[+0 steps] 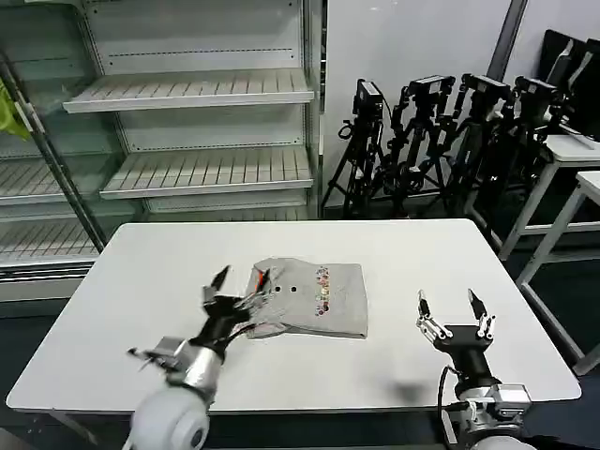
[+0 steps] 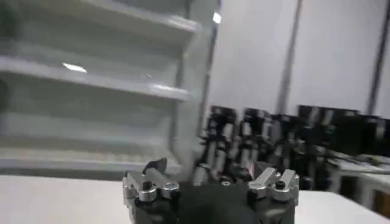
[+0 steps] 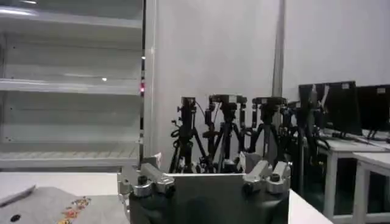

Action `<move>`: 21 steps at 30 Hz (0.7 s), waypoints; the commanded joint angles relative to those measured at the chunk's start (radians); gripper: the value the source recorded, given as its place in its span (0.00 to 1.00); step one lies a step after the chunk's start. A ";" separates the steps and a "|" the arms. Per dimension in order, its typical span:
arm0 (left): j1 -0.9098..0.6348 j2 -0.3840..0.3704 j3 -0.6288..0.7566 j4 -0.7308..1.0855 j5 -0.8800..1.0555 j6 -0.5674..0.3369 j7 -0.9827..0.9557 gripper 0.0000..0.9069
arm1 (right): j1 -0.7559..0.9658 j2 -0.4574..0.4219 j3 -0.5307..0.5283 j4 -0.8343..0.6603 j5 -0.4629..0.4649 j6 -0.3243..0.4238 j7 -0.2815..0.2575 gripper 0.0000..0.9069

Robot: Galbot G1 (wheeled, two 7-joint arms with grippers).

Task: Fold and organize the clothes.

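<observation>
Left tool: left tool (image 1: 242, 281) hangs at the 9 o'clock edge of the shirt, fingers spread wide, nothing held; its dark tips sit high above the bench.
Right tool: right tool (image 1: 454, 307) waits at 4 o'clock from the shirt, well apart from it, fingers wide and empty, pointing level over the bench.
Shirt: light grey shirt (image 1: 314, 300) lies near the bench's middle, already a compact rectangle, the multicoloured print facing up and an orange strip showing at its 9 o'clock side. The right wrist view catches the shirt's printed corner (image 3: 67, 210).
Bench: white bench (image 1: 422, 253), bare around the shirt.
Far: shelving (image 1: 187, 94) at 11 o'clock, a row of camera tripods (image 1: 441, 141) at 1 o'clock.
Step in hand: folding looks largely done; the left tool is high above the fabric, moving quickly away from it.
Next move: probably drawing the left tool back to rest, leaving the folded shirt as it is.
</observation>
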 commanded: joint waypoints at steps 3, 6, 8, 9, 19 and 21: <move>0.322 -0.048 -0.185 -0.161 0.204 -0.103 0.050 1.00 | 0.003 0.018 -0.046 -0.017 -0.090 0.021 0.010 1.00; 0.335 -0.061 -0.168 -0.166 0.228 -0.104 0.062 1.00 | -0.011 0.022 -0.047 -0.002 -0.121 0.022 -0.002 1.00; 0.336 -0.064 -0.165 -0.168 0.230 -0.102 0.064 1.00 | -0.011 0.024 -0.048 -0.004 -0.131 0.030 -0.001 1.00; 0.336 -0.066 -0.165 -0.170 0.229 -0.101 0.065 1.00 | -0.013 0.025 -0.047 -0.006 -0.131 0.029 0.002 1.00; 0.340 -0.070 -0.157 -0.180 0.231 -0.088 0.074 1.00 | -0.013 0.032 -0.047 -0.010 -0.160 0.023 0.021 1.00; 0.343 -0.071 -0.156 -0.180 0.232 -0.089 0.074 1.00 | -0.013 0.033 -0.049 -0.008 -0.161 0.022 0.020 1.00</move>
